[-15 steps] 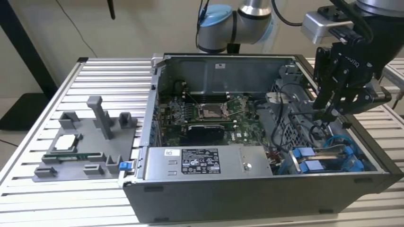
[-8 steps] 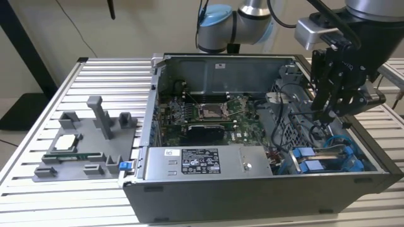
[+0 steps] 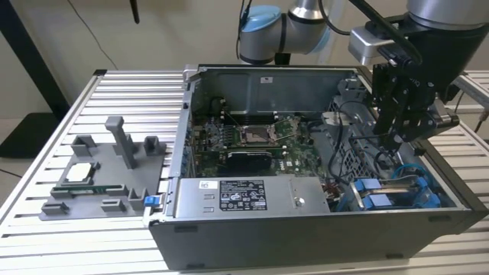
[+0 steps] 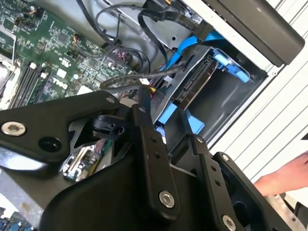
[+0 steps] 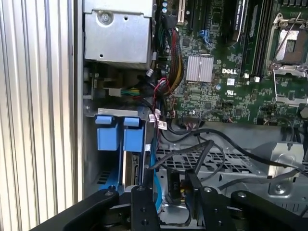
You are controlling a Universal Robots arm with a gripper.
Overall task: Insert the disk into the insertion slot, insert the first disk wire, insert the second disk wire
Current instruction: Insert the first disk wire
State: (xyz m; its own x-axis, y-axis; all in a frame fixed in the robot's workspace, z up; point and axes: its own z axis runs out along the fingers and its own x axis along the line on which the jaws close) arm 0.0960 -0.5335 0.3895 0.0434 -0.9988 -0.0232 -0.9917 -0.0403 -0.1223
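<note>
The disk (image 4: 195, 89) lies in the insertion slot (image 3: 382, 197), with its connector edge showing between the bright blue rails. In the first wrist view the disk's edge (image 5: 131, 168) sits just below the two blue tabs (image 5: 120, 134) of the slot. My gripper (image 3: 393, 143) hangs above the slot at the exterior view's right. Its black fingers (image 5: 139, 197) stand a connector's width apart, and a dark connector (image 5: 174, 185) sits between them. A black disk wire (image 4: 130, 79) runs past the fingertips (image 4: 143, 96) toward the disk's edge. I cannot tell whether any wire is plugged in.
The open computer case rests on a slatted metal table (image 3: 130, 86). Inside it are the green motherboard (image 3: 252, 140), the long power-supply box (image 3: 244, 195) and loose cables (image 5: 163, 86). A grey fixture tray (image 3: 107, 172) lies at the exterior view's left. A hand (image 4: 284, 178) rests outside the case wall.
</note>
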